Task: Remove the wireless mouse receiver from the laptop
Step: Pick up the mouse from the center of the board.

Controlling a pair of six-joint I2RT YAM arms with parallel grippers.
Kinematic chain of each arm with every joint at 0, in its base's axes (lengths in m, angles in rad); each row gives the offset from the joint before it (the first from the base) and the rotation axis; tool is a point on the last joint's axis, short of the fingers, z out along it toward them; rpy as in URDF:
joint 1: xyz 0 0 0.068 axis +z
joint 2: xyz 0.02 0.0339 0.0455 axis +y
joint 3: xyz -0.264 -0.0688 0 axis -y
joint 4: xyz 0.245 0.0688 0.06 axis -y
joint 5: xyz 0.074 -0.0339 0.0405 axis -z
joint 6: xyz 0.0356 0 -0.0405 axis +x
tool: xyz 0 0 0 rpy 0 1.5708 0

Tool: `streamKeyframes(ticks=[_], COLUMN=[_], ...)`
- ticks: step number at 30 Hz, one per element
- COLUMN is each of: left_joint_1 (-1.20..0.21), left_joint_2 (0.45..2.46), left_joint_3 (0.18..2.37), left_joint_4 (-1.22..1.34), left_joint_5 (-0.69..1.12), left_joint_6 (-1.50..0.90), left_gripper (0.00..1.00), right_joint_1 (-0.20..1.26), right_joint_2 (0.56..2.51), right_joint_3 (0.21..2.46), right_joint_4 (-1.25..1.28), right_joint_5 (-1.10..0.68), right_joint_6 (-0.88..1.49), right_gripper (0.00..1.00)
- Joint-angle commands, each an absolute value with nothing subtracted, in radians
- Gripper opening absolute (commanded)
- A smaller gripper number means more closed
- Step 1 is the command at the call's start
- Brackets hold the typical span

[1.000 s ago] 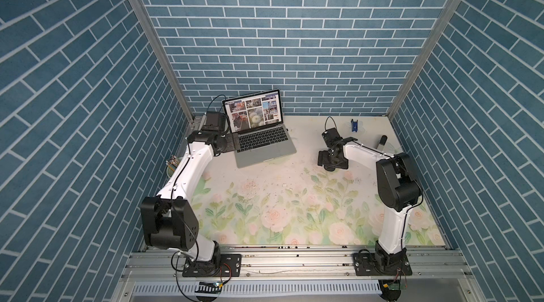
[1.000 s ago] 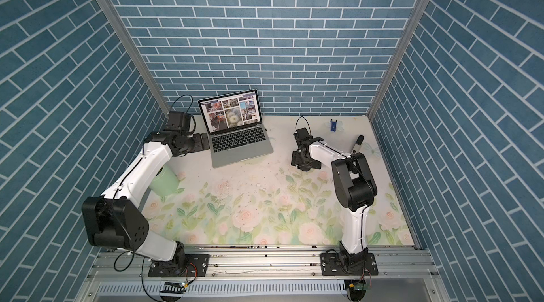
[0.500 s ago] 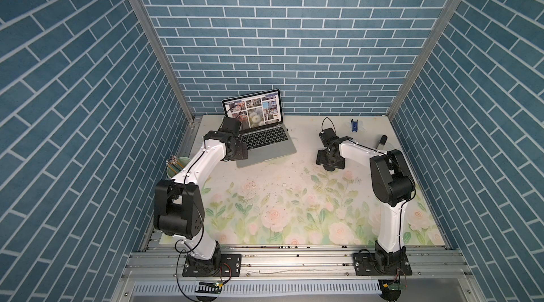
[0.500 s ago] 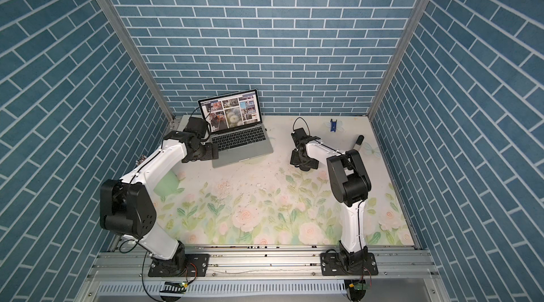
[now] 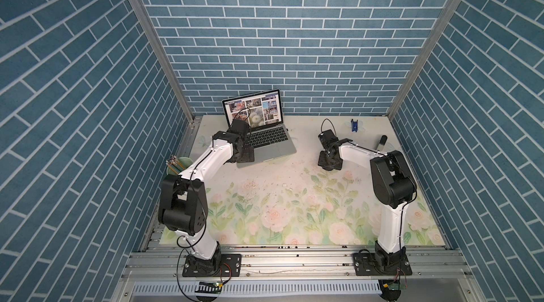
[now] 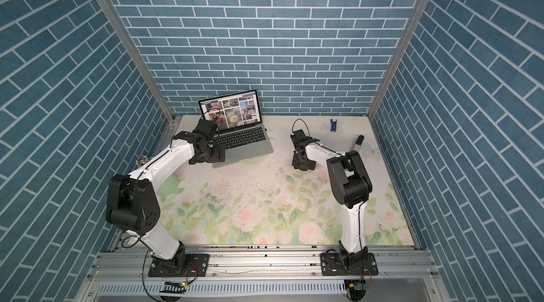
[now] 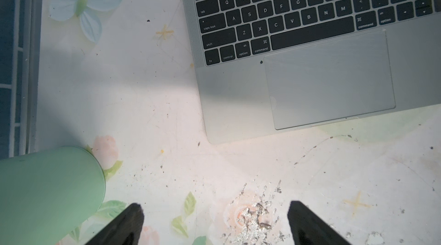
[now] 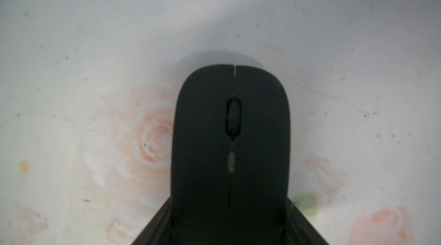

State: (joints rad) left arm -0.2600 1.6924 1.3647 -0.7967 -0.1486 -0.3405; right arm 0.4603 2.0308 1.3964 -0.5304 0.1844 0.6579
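I make out the wireless mouse receiver (image 6: pixel 265 129) as a tiny dark stub on the laptop (image 5: pixel 273 150)'s right edge near the hinge. It juts sideways, well apart from both grippers. The left gripper (image 7: pixel 216 206) gapes wide. The right gripper (image 8: pixel 229 203) straddles the mouse (image 8: pixel 214 124), but I cannot tell whether it grips.

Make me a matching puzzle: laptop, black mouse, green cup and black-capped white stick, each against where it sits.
Things:
1. slim silver-grey laptop
2. flat black oval mouse
3. pale green round cup
4. black-capped white stick

Places:
A. holds pencils, by the left wall
B. between the right pincer's fingers
C. open at the back, screen showing photos
D. alone near the right wall

Pairs: 1-C, 2-B, 3-A, 4-D
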Motion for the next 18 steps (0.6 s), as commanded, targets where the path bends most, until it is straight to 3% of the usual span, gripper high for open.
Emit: streamKeyframes(ticks=[1, 5, 9, 12, 18], left_joint_1=[-0.278, -0.307, -0.336, -0.350, -0.369], left_joint_2=[1.715, 1.714, 1.686, 1.650, 1.584], left_joint_3=[1.388, 1.424, 1.443, 1.434, 1.357], left_joint_4=[-0.818, -0.803, -0.722, -0.621, -0.322], left_joint_5=[-0.134, -0.062, 0.145, 0.294, 0.533], left_joint_6=[-0.353, -0.341, -0.316, -0.340, -0.474], left_gripper=[1.00, 1.00, 1.00, 1.00, 1.00], right_joint_1=[0.466, 0.488, 0.565, 0.621, 0.669], right_joint_2=[2.035, 1.973, 1.844, 1.726, 1.531], right_joint_3=[1.351, 1.343, 1.316, 1.269, 1.175], right_joint_4=[-0.592, -0.571, -0.525, -0.474, -0.362], right_joint_5=[0.215, 0.255, 0.268, 0.169, -0.196], right_joint_6=[0.641, 0.558, 0.376, 0.239, 0.055], right_gripper=[0.50, 0.48, 0.48, 0.48, 0.48])
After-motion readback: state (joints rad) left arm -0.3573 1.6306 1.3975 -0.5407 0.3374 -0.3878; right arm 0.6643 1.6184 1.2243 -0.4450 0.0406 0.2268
